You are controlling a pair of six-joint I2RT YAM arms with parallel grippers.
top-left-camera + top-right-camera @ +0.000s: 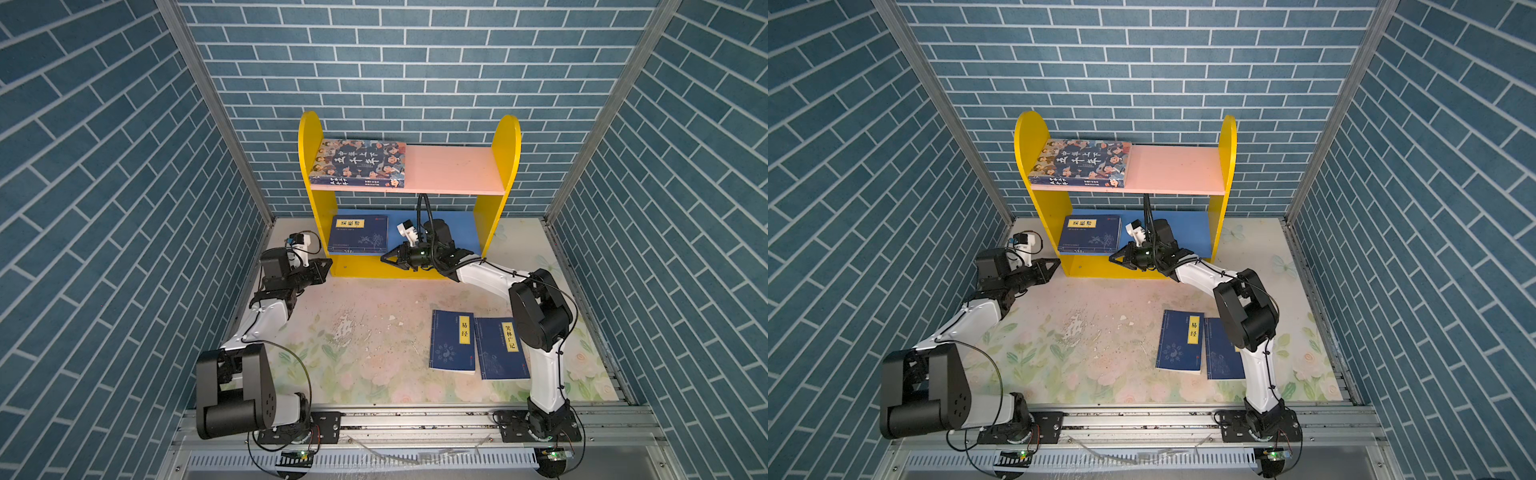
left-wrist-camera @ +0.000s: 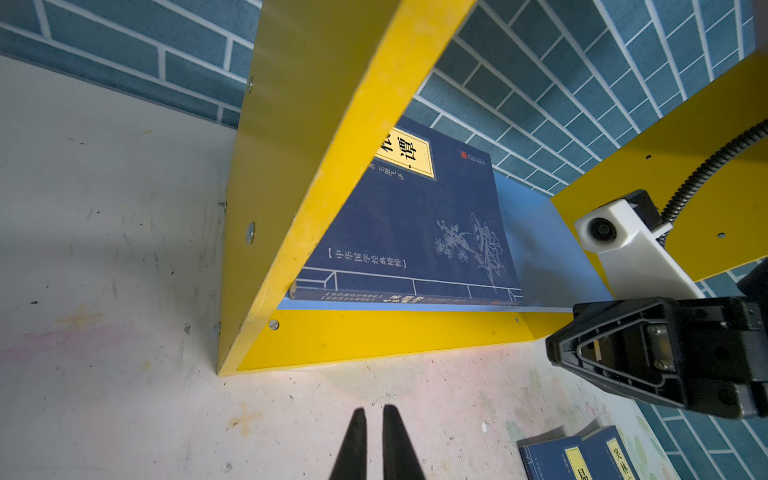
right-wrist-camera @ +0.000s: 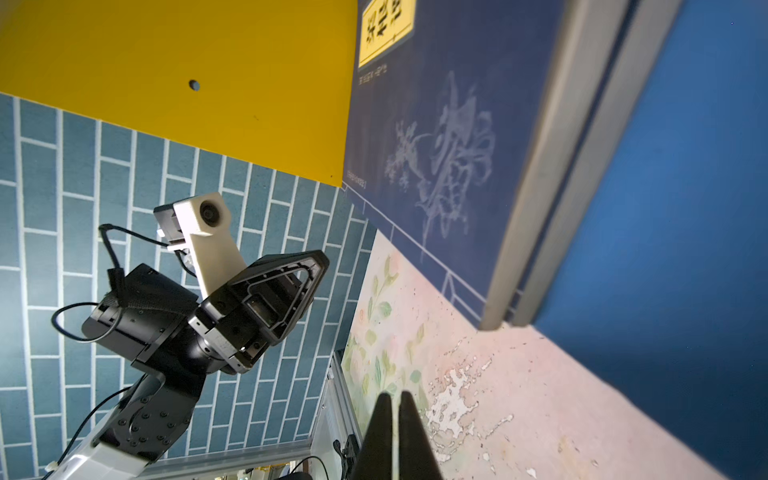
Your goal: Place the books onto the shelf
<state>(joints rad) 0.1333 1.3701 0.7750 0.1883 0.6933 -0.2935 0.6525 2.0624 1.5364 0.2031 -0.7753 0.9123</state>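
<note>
Your left pincer point(image 1: 329, 262) and right pincer point(image 1: 384, 258) both hang closed and empty, arms stretched low toward the foot of the shelf point(image 1: 361, 270).

Open room on the right of both shelf boards

On the yellow-sided two-tier shelf point(image 1: 309, 166), the pink upper board point(image 1: 453, 170) lies bare right of the large cartoon-face book point(image 1: 359, 162). The blue lower board point(image 1: 465, 226) is free right of the stacked navy-blue paperbacks point(image 1: 359, 235), but the right hand point(image 1: 386, 258) hangs in front of it. Two loose navy-blue paperbacks point(image 1: 453, 340) take up the right front of the floral worktop point(image 1: 353, 316); its middle is open.
</note>
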